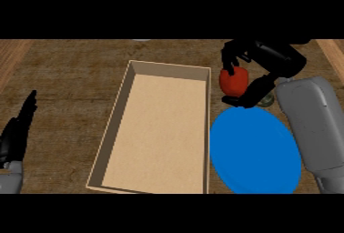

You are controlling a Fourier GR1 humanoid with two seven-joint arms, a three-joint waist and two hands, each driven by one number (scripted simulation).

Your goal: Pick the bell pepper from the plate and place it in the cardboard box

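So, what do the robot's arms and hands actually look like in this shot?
Both forearms are smooth grey casings: the right forearm looks broad with rounded corners and a seam near its lower end, the left forearm shows only as a small piece. The right hand and left hand are black, with slim fingers. No cables or markings show.

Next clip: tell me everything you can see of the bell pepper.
The bell pepper is red, smooth and rounded, partly hidden by the right hand, which curls round it. It shows off the blue plate, beyond its far edge, just right of the cardboard box, near its far corner, not yet inside.
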